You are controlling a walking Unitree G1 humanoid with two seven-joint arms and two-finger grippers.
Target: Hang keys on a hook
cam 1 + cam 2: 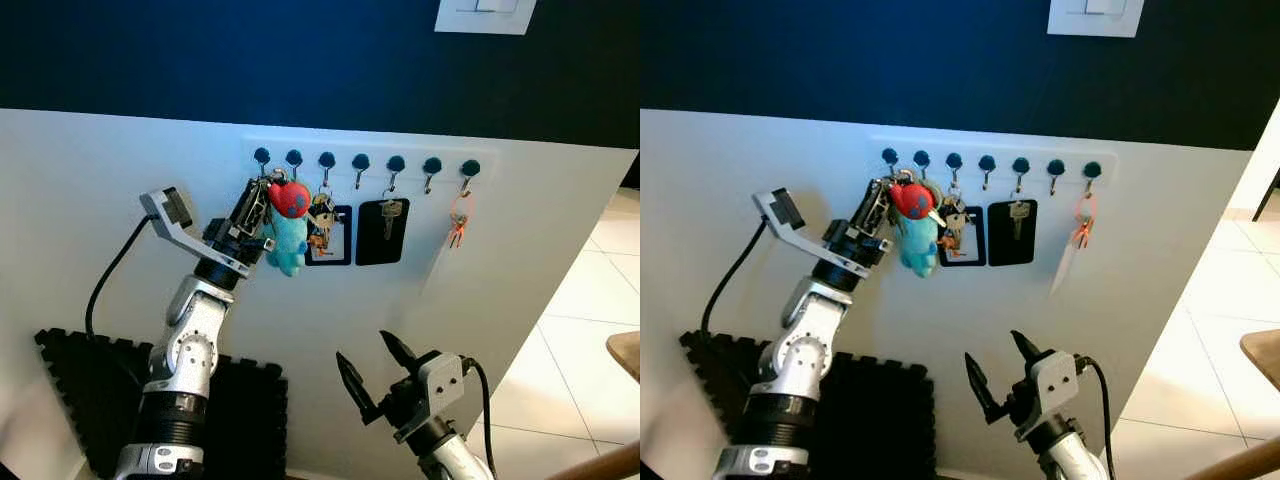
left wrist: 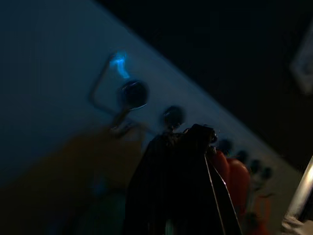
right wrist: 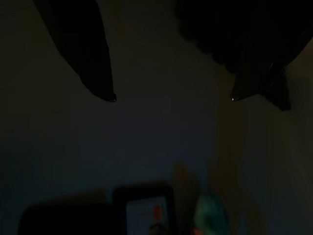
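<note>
Keys [image 1: 268, 185] with a red charm [image 1: 288, 228] sat right at the leftmost hooks [image 1: 262, 157] of the wall rack [image 1: 365, 160], pinched in the left gripper [image 1: 252, 200], whose fingers were closed on the ring. Whether the ring had caught a hook was unclear, so release remained. The right gripper [image 1: 375, 375] hung low, fingers spread wide, empty.
</note>
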